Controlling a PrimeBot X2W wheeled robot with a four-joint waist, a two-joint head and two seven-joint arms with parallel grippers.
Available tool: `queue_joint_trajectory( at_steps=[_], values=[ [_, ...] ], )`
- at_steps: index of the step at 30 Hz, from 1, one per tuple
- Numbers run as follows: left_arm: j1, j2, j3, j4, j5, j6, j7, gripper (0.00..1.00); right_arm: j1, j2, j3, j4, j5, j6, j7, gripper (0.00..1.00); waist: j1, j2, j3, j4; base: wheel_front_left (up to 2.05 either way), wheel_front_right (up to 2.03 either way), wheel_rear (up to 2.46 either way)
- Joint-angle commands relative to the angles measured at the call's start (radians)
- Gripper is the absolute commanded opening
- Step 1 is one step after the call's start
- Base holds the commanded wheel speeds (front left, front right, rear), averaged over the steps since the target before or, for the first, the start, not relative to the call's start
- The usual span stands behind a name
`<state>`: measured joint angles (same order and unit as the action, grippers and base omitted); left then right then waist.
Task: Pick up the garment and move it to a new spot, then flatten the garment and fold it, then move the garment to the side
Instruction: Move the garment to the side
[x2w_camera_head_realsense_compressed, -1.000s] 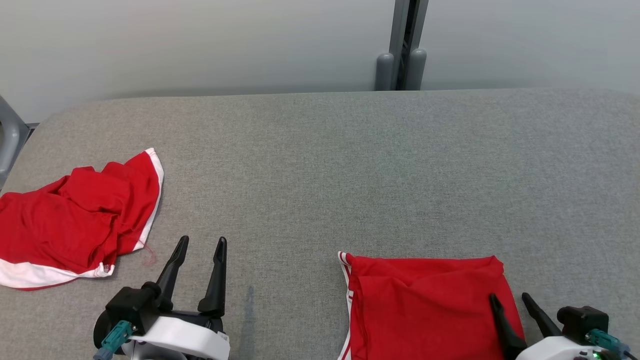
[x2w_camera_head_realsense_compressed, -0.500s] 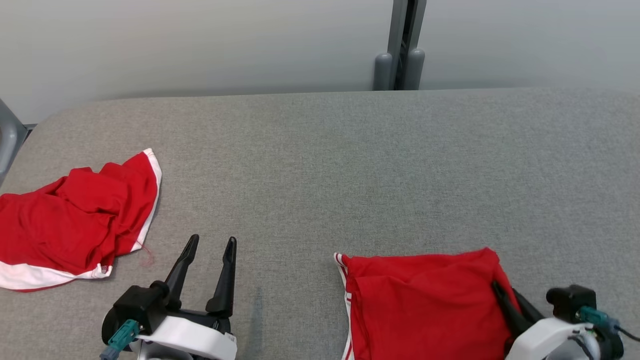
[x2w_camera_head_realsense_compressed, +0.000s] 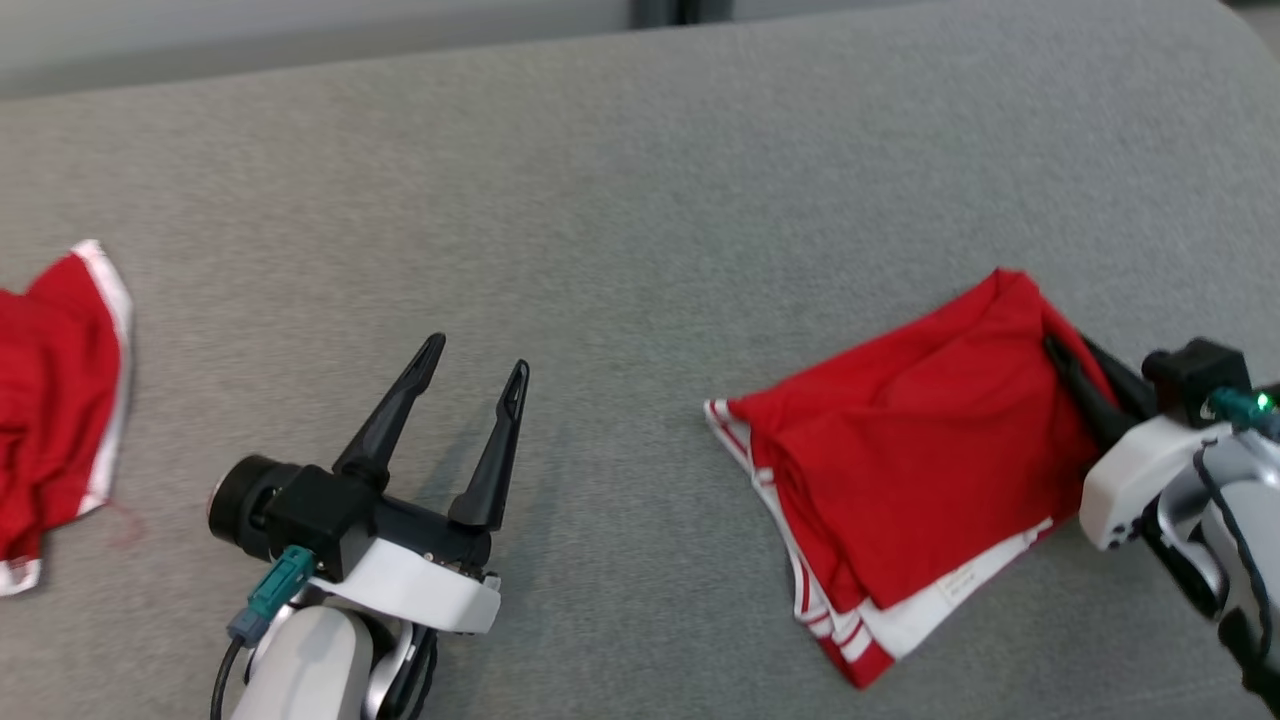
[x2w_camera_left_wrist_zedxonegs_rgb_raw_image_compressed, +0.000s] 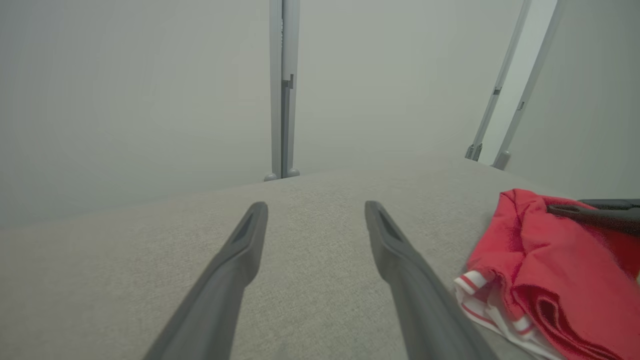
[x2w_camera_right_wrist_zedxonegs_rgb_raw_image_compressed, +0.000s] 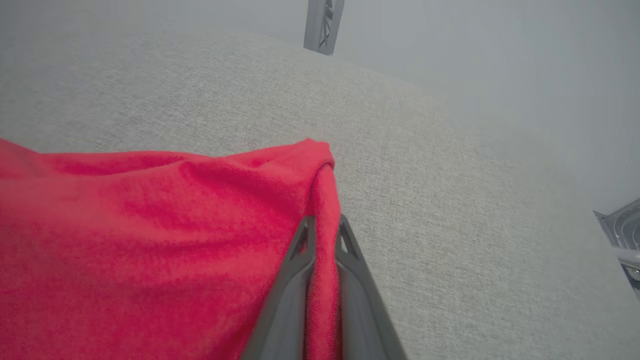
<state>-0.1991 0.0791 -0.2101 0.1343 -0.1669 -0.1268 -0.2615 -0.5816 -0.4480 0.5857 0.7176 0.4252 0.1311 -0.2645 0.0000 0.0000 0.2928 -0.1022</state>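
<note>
Garment (x2w_camera_head_realsense_compressed: 900, 450), folded red knit with white striped trim, lay at the right of the grey woven surface (x2w_camera_head_realsense_compressed: 640, 200), its long axis slanting from near-left hem to far-right corner, which the right gripper (x2w_camera_head_realsense_compressed: 1068, 352) clamped. Further left, the left gripper (x2w_camera_head_realsense_compressed: 478, 355) held its fingers spread wide.

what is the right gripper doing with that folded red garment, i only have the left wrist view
Observer: The right gripper is shut on a corner of the folded red cloth garment, cloth pinched between both fingers.
Operator: anything else off to my left
Observer: A crumpled red garment with white trim lies on the grey fabric table, far to the robot's left.
Operator: is my left gripper near it
Observer: No, the left gripper is over bare table between the two garments, touching neither.
</note>
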Motion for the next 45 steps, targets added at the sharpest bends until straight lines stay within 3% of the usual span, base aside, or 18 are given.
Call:
queue_joint_trajectory(
  at_steps=[1,3,6,13,17,27,28,30,31,32,33,41,45],
  values=[
    [-0.023,0.018,-0.008,-0.009,0.003,-0.005,-0.003,1.00,-0.028,-0.013,0.001,0.010,-0.007,-0.001,-0.001,0.00,0.0000,0.0000,0.091,-0.086,0.00,0.00,0.00],
    [-0.043,0.045,-0.032,-0.022,0.000,-0.004,-0.003,1.00,-0.076,-0.021,0.012,0.024,-0.022,-0.001,-0.001,0.00,0.0000,0.0000,0.126,-0.124,0.00,0.00,0.00],
    [-0.105,0.134,-0.092,-0.067,-0.004,-0.004,-0.004,1.00,-0.202,-0.052,-0.031,0.068,-0.053,-0.001,-0.001,0.00,0.0000,0.0000,0.230,-0.227,0.00,0.00,0.00],
    [-0.127,0.199,-0.119,-0.111,-0.007,-0.004,-0.003,1.00,-0.296,-0.062,-0.094,0.099,-0.122,-0.001,-0.001,0.00,0.0000,0.0000,0.310,-0.295,0.00,0.00,0.00],
    [-0.136,0.238,-0.129,-0.126,0.020,-0.004,0.001,1.00,-0.361,-0.056,-0.179,0.160,-0.249,-0.001,-0.001,0.00,0.0000,0.0000,0.359,-0.301,0.00,0.00,0.00],
    [-0.120,0.251,-0.089,-0.157,0.013,-0.002,0.006,1.00,-0.416,-0.042,-0.441,0.248,-0.518,-0.001,-0.001,0.00,0.0000,0.0000,0.416,-0.256,0.00,0.00,0.00],
    [-0.120,0.254,-0.081,-0.159,0.016,-0.001,0.006,1.00,-0.432,-0.031,-0.537,0.307,-0.620,-0.001,-0.001,0.00,0.0000,0.0000,0.428,-0.241,0.00,0.00,0.00],
    [-0.119,0.254,-0.078,-0.158,0.016,0.000,0.006,1.00,-0.436,-0.026,-0.561,0.308,-0.639,-0.001,-0.001,0.00,0.0000,0.0000,0.430,-0.238,0.00,0.00,0.00],
    [-0.118,0.254,-0.077,-0.157,0.016,0.000,0.006,1.00,-0.435,-0.017,-0.576,0.308,-0.660,-0.001,-0.001,0.11,0.0000,0.0000,0.431,-0.236,0.00,0.00,0.00],
    [-0.117,0.254,-0.077,-0.156,0.016,0.000,0.006,1.00,-0.430,-0.007,-0.585,0.306,-0.683,-0.001,-0.001,0.34,0.0000,0.0000,0.431,-0.234,0.00,0.00,0.00],
    [-0.118,0.248,-0.080,-0.148,0.014,0.000,0.006,1.00,-0.424,0.014,-0.633,0.299,-0.713,-0.001,-0.001,1.00,0.0000,0.0000,0.425,-0.227,0.00,0.00,0.00],
    [-0.131,0.173,-0.099,-0.155,0.000,-0.001,0.003,1.00,-0.395,0.059,-0.652,0.265,-0.711,-0.001,-0.001,1.00,0.0000,0.0000,0.339,-0.191,0.00,0.00,0.00],
    [-0.133,0.099,-0.099,-0.144,-0.010,-0.003,-0.002,1.00,-0.362,0.065,-0.589,0.212,-0.657,-0.001,-0.001,1.00,0.0000,0.0000,0.214,-0.154,0.00,0.00,0.00]
  ],
)
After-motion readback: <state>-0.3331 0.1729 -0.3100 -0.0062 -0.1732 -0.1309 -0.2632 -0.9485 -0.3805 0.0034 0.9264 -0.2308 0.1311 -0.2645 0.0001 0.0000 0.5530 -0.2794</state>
